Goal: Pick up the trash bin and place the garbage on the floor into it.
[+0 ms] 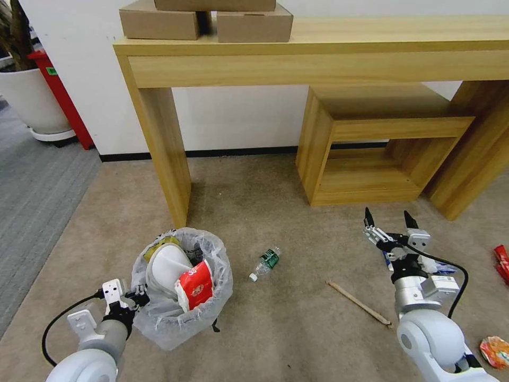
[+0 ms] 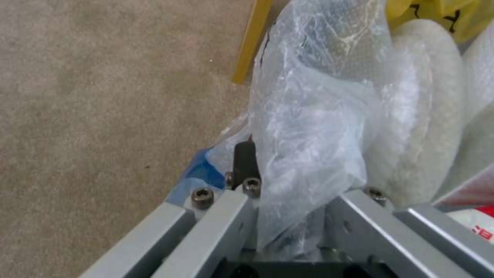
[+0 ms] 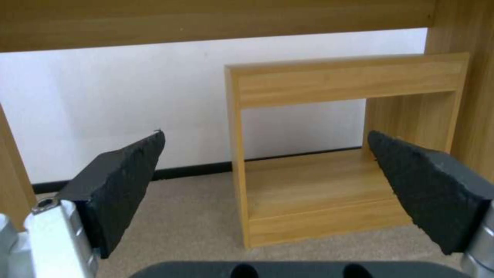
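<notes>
Left gripper [image 1: 139, 298]: I have it at the bin's near-left rim, low on my left. In the left wrist view the crinkled bag [image 2: 308, 127] runs down between its fingers [image 2: 244, 158], which look clamped on the liner and rim (I can't see the rim itself under the plastic).

Bin [image 1: 183, 318]: on the floor [image 1: 286, 329] just in front of the table's left leg, upright, already holding a white container, a red-and-white wrapper [image 1: 194, 289] and something yellow.

Right gripper [image 1: 389, 220]: I see it held over the floor on my right, fingers spread wide with nothing between them, pointing toward the small wooden shelf [image 3: 334, 154].

Bottle [image 1: 266, 262]: lying on its side on the floor, just right of the bin, white cap toward me.

Stick [image 1: 359, 303]: lying flat, between the bottle and my right arm.

Other litter: a red wrapper [image 1: 501, 262] at the far right edge, an orange one [image 1: 495, 352] near my right elbow.

Table [image 1: 318, 58]: against the wall, cardboard boxes [image 1: 159, 22] on top.
</notes>
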You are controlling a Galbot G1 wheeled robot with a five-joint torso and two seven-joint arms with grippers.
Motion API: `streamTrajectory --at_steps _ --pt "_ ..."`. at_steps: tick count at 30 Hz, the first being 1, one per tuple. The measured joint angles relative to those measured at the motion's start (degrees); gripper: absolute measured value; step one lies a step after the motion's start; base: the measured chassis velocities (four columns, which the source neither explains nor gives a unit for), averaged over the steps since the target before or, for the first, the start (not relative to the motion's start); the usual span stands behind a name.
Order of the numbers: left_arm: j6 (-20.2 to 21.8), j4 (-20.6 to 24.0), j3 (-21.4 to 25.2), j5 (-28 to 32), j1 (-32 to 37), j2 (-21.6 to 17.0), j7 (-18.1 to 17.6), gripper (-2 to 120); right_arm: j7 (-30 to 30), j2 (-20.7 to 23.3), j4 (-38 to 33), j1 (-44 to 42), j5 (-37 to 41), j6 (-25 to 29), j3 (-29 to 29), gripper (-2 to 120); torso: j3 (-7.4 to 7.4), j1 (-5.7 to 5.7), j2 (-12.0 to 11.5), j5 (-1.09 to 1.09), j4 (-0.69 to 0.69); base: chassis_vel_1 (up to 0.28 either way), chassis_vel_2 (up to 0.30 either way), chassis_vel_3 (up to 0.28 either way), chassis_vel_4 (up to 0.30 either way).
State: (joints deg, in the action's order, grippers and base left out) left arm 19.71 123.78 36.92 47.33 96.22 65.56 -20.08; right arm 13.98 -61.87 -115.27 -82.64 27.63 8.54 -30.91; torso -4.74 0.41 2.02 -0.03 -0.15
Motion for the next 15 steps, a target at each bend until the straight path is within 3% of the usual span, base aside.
streamTrajectory --at_steps 7,15 --pt "-0.03 -0.17 0.09 0.13 -0.18 -0.12 0.00 1 0.00 -0.31 0.28 0.42 0.01 -0.24 0.55 100 0.00 0.00 0.00 0.00 0.00 -0.020 0.018 0.009 -0.020" --pt "-0.11 -0.31 0.11 0.22 -0.18 -0.23 0.01 1 0.11 -0.96 0.39 0.63 0.03 -0.28 1.17 100 0.00 0.00 0.00 0.00 0.01 -0.084 0.104 0.086 -0.089"
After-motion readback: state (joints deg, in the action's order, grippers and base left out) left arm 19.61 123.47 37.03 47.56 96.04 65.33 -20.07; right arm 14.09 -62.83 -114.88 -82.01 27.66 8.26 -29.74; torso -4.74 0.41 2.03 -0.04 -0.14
